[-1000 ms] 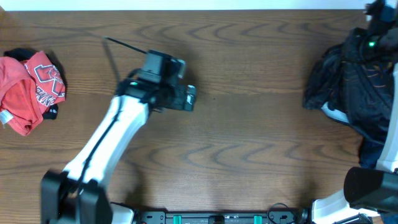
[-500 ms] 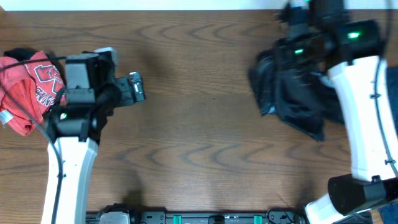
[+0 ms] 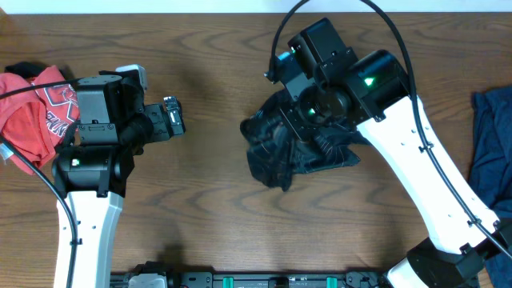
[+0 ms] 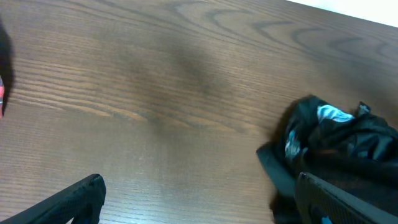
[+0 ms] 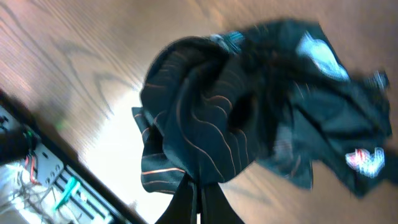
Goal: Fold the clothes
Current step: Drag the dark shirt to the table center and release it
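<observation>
- The right gripper [image 5: 199,188] was pinched shut on a fold of the black jersey [image 3: 292,152]. It held the jersey bunched just right of centre in the overhead frame, and I judged this was to get it onto open table for spreading out.
- The jersey was a crumpled heap, its thin orange lines and a pale logo turned every way. No fold looked started.
- The left gripper [image 3: 174,118] stood wide and empty at the left of the frame, pointing toward the jersey and well apart from it. It looked ready to take a second edge.
- A red garment [image 3: 36,112] lay bundled at the far left edge, beside the left arm, and a blue garment [image 3: 492,152] sat at the right edge. Both seemed set aside.
- The table [image 3: 216,208] was dark wood with a strong grain, bare between the arms.
- A pale strip [image 3: 160,6] ran along the top of the frame. Little else of the room showed.
</observation>
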Controlling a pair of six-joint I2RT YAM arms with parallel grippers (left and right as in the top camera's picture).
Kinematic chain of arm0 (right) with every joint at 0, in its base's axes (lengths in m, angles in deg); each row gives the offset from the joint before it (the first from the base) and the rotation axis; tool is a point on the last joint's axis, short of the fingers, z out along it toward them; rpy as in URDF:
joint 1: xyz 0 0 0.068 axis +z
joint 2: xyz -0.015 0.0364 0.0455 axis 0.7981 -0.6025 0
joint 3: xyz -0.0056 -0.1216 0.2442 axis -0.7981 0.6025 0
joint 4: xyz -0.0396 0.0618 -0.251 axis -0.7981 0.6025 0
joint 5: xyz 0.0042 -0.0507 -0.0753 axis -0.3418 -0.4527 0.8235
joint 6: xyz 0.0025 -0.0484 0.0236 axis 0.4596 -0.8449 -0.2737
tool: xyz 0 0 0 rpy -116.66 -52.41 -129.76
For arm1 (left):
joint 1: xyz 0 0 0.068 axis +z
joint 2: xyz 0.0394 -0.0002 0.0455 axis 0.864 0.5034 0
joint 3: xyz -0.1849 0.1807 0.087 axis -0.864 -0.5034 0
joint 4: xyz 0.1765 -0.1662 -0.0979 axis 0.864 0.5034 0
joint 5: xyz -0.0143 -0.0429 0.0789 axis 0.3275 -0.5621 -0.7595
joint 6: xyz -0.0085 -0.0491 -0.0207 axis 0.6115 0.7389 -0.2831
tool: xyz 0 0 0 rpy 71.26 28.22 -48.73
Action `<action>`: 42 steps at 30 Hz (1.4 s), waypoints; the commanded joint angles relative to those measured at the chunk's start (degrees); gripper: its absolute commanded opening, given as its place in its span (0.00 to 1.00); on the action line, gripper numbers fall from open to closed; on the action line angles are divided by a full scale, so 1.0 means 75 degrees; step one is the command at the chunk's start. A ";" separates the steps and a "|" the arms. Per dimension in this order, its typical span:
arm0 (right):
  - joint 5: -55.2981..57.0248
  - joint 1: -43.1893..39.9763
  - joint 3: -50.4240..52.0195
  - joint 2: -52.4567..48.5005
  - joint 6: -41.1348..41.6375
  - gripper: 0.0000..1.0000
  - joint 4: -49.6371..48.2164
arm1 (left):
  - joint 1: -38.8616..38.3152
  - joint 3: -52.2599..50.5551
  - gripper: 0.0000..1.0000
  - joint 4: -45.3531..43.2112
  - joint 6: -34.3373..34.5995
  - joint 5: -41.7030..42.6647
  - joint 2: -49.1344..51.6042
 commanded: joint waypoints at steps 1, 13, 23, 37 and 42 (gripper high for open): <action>0.0545 -0.0047 -0.0201 0.0207 0.0443 0.01 0.0376 | 0.0032 0.0163 0.98 -0.0041 0.0041 -0.0070 -0.0023; 0.1346 0.0160 0.0393 0.0207 0.0848 0.01 0.1282 | 0.0032 0.0163 0.98 -0.0189 0.0041 -0.0070 -0.0023; 0.0568 0.0446 0.1935 0.0198 0.0452 0.99 0.0172 | 0.0032 0.0163 0.98 -0.0350 0.0041 -0.0067 -0.0023; 0.0612 -0.2856 0.2302 -0.0705 0.0254 0.93 -0.0557 | 0.0032 0.0160 0.98 -0.0396 0.0041 -0.0064 0.0076; 0.0612 -0.3179 0.2602 -0.1469 -0.0131 0.99 -0.0857 | 0.0032 0.0160 0.98 -0.0373 0.0038 -0.0064 0.0146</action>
